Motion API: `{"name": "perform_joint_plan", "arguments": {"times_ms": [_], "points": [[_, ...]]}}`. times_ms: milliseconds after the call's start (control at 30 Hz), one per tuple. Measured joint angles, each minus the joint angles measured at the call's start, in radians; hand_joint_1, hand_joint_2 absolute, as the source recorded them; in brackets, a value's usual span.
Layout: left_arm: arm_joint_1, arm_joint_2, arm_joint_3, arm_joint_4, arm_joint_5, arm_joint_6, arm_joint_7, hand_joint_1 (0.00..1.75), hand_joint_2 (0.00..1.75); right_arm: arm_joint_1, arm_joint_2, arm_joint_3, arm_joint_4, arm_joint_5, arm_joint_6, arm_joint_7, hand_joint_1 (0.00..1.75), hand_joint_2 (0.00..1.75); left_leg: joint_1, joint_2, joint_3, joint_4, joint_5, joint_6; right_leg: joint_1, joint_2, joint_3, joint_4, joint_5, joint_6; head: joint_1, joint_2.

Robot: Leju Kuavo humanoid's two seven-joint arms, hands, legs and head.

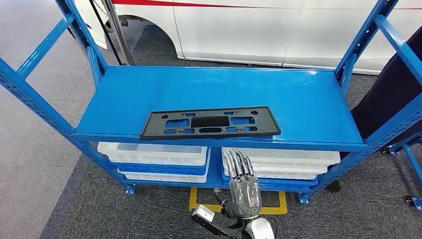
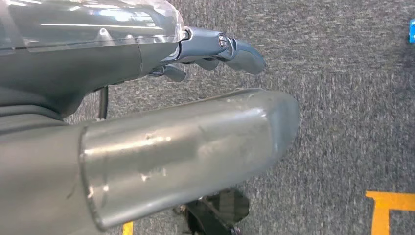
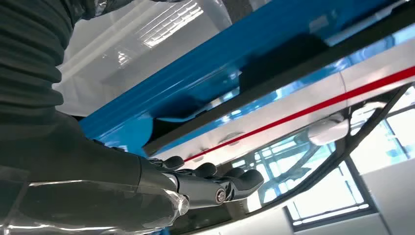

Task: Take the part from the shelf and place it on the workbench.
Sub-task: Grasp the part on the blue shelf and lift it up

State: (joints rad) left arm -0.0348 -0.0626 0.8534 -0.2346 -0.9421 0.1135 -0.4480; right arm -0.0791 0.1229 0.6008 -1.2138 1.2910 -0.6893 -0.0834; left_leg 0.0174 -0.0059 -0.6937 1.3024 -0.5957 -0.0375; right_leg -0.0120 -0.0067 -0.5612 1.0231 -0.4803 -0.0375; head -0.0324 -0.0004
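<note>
The black part (image 1: pixel 211 122), a flat plate-holder frame with cut-outs, lies at centre frame along the front edge of the blue shelf (image 1: pixel 298 94). It looks light, stiff and thin, best pinched at its overhanging front rim. The right hand (image 1: pixel 243 184) rises below it, fingers straight, together and empty; the left hand (image 2: pixel 215 49) hangs over carpet, fingers slightly bent, holding nothing.

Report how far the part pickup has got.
Nothing is done yet: the black part lies flat on the blue shelf, near its front edge. In hand: the right hand is raised below that edge, fingers extended, holding nothing. Left: grasp the part, lift it, place it on the workbench.
</note>
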Motion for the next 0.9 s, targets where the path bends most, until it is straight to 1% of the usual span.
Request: {"name": "perform_joint_plan", "arguments": {"times_ms": [67,100,133,167,200,233,267,333,367,400,467,500,533,567,600,633,667,700,733,767,833,867,900], "points": [[0.000,0.001,0.000,0.000,-0.004,0.000,0.002,0.00,0.00,-0.011,0.007,0.001,0.020,0.001,0.000,-0.008,0.00,1.75,0.004,0.000,0.019,-0.043,0.035,-0.002,-0.001,0.000,0.001,0.002,-0.001,0.002,0.000,0.000],[-0.001,0.003,0.000,0.000,-0.007,0.000,0.004,0.00,0.00,-0.021,0.015,0.002,0.038,0.002,0.000,-0.017,0.00,1.75,0.007,0.001,0.043,-0.097,0.072,-0.004,-0.002,0.001,0.002,0.004,-0.003,0.004,0.000,0.000],[-0.003,0.004,-0.001,0.000,-0.011,0.001,0.006,0.00,0.00,-0.031,0.022,0.002,0.053,0.001,0.000,-0.026,0.00,1.75,0.009,0.002,0.073,-0.163,0.103,-0.005,-0.003,0.002,0.002,0.006,-0.006,0.008,0.000,0.000],[-0.005,0.005,-0.001,0.001,-0.015,0.000,0.008,0.00,0.00,-0.041,0.029,0.002,0.065,0.000,0.000,-0.035,0.00,1.75,0.009,0.001,0.100,-0.221,0.123,-0.003,-0.002,0.003,0.001,0.011,-0.009,0.013,0.000,0.000],[-0.007,0.005,-0.003,0.001,-0.018,-0.003,0.009,0.00,0.00,-0.050,0.035,0.002,0.075,0.002,-0.001,-0.041,0.00,1.75,0.007,0.001,0.116,-0.259,0.132,0.001,-0.001,0.003,0.000,0.013,-0.011,0.019,0.000,0.000],[-0.008,0.005,-0.004,0.002,-0.023,-0.007,0.011,0.00,0.00,-0.059,0.040,0.002,0.085,0.003,-0.001,-0.047,0.00,1.75,0.004,0.000,0.121,-0.273,0.130,0.008,0.000,0.003,-0.002,0.015,-0.011,0.025,0.000,0.000],[-0.009,0.005,-0.006,0.002,-0.027,-0.011,0.012,0.00,0.00,-0.067,0.045,0.002,0.095,0.005,-0.002,-0.051,0.00,1.75,0.001,-0.001,0.121,-0.276,0.129,0.016,0.002,0.004,-0.004,0.014,-0.010,0.030,0.000,0.000],[-0.010,0.005,-0.010,0.002,-0.031,-0.018,0.015,0.00,0.00,-0.080,0.053,0.001,0.110,0.004,-0.002,-0.058,0.00,1.75,0.002,0.000,0.121,-0.280,0.133,0.032,0.000,0.004,-0.005,0.017,-0.015,0.040,0.001,0.000],[-0.010,0.005,-0.012,0.002,-0.032,-0.020,0.015,0.00,0.00,-0.085,0.056,0.001,0.116,0.004,-0.002,-0.060,0.00,1.75,0.003,0.000,0.122,-0.283,0.136,0.040,-0.001,0.005,-0.012,0.035,-0.028,0.044,0.000,0.000],[-0.011,0.005,-0.014,0.002,-0.033,-0.021,0.015,0.00,0.00,-0.089,0.058,0.001,0.121,0.003,-0.002,-0.060,0.00,1.75,0.004,0.001,0.123,-0.286,0.138,0.048,-0.002,0.005,-0.029,0.074,-0.052,0.047,0.001,0.000],[-0.013,0.005,-0.018,0.002,-0.034,-0.023,0.016,0.00,0.00,-0.093,0.060,0.000,0.132,-0.001,-0.002,-0.062,0.00,1.75,0.001,0.001,0.123,-0.286,0.137,0.057,-0.001,0.005,-0.089,0.197,-0.111,0.049,0.001,0.000],[-0.013,0.005,-0.019,0.002,-0.035,-0.024,0.018,0.00,0.00,-0.094,0.061,0.000,0.138,-0.002,-0.002,-0.063,0.00,1.75,-0.001,0.001,0.123,-0.286,0.137,0.059,-0.001,0.005,-0.118,0.253,-0.130,0.049,0.001,0.000],[-0.013,0.005,-0.020,0.002,-0.036,-0.025,0.020,0.00,0.00,-0.094,0.061,0.000,0.144,-0.004,-0.002,-0.065,0.00,1.75,-0.003,0.000,0.123,-0.286,0.136,0.060,-0.001,0.005,-0.134,0.282,-0.130,0.047,0.001,0.000],[-0.012,0.005,-0.020,0.002,-0.038,-0.026,0.022,0.00,0.00,-0.094,0.061,-0.001,0.149,-0.005,-0.002,-0.066,0.00,1.75,-0.005,0.000,0.124,-0.286,0.134,0.062,-0.001,0.005,-0.133,0.274,-0.111,0.044,0.001,0.000],[-0.012,0.005,-0.020,0.002,-0.040,-0.026,0.023,0.00,0.00,-0.094,0.061,-0.001,0.152,-0.006,-0.002,-0.066,0.00,1.75,-0.008,-0.001,0.127,-0.286,0.133,0.062,0.001,0.005,-0.114,0.228,-0.077,0.038,0.001,0.000],[-0.012,0.005,-0.021,0.002,-0.042,-0.028,0.024,0.00,0.00,-0.094,0.061,-0.002,0.155,-0.007,-0.002,-0.067,0.00,1.75,-0.009,-0.002,0.130,-0.286,0.131,0.062,0.004,0.005,-0.084,0.162,-0.039,0.030,0.001,0.000],[-0.013,0.004,-0.021,0.003,-0.045,-0.029,0.024,0.00,0.00,-0.095,0.062,-0.002,0.157,-0.009,-0.002,-0.067,0.00,1.75,-0.013,-0.002,0.131,-0.285,0.129,0.061,0.007,0.005,-0.054,0.097,-0.012,0.021,0.000,0.000],[-0.013,0.003,-0.022,0.004,-0.049,-0.030,0.025,0.00,0.00,-0.095,0.062,-0.002,0.159,-0.012,-0.003,-0.066,0.00,1.75,-0.014,-0.003,0.132,-0.284,0.127,0.057,0.011,0.004,-0.033,0.049,0.002,0.015,0.000,0.000],[-0.014,0.002,-0.022,0.005,-0.052,-0.032,0.027,0.00,0.00,-0.095,0.062,-0.002,0.160,-0.015,-0.003,-0.066,0.00,1.75,-0.014,-0.002,0.131,-0.284,0.126,0.053,0.014,0.005,-0.023,0.024,0.004,0.010,0.000,0.000],[-0.014,0.002,-0.022,0.006,-0.055,-0.032,0.029,0.00,0.00,-0.095,0.062,-0.002,0.161,-0.019,-0.003,-0.066,0.00,1.75,-0.014,-0.001,0.130,-0.284,0.125,0.047,0.017,0.005,-0.021,0.017,0.001,0.009,0.000,0.000],[-0.016,0.002,-0.023,0.006,-0.061,-0.033,0.033,0.00,0.00,-0.094,0.063,-0.002,0.162,-0.024,-0.004,-0.065,0.00,1.75,-0.013,0.000,0.133,-0.284,0.122,0.036,0.013,0.007,-0.015,0.004,0.004,0.007,0.000,0.000],[-0.017,0.002,-0.023,0.006,-0.064,-0.033,0.035,0.00,0.00,-0.093,0.064,-0.002,0.162,-0.025,-0.004,-0.064,0.00,1.75,-0.013,0.001,0.129,-0.272,0.113,0.031,0.009,0.006,-0.008,-0.004,0.007,0.004,0.000,0.000],[-0.018,0.002,-0.023,0.007,-0.065,-0.033,0.037,0.00,0.00,-0.093,0.064,-0.002,0.162,-0.025,-0.005,-0.063,0.00,1.75,-0.012,0.002,0.115,-0.240,0.095,0.026,0.005,0.005,-0.001,-0.011,0.008,0.000,0.000,0.000]]}}
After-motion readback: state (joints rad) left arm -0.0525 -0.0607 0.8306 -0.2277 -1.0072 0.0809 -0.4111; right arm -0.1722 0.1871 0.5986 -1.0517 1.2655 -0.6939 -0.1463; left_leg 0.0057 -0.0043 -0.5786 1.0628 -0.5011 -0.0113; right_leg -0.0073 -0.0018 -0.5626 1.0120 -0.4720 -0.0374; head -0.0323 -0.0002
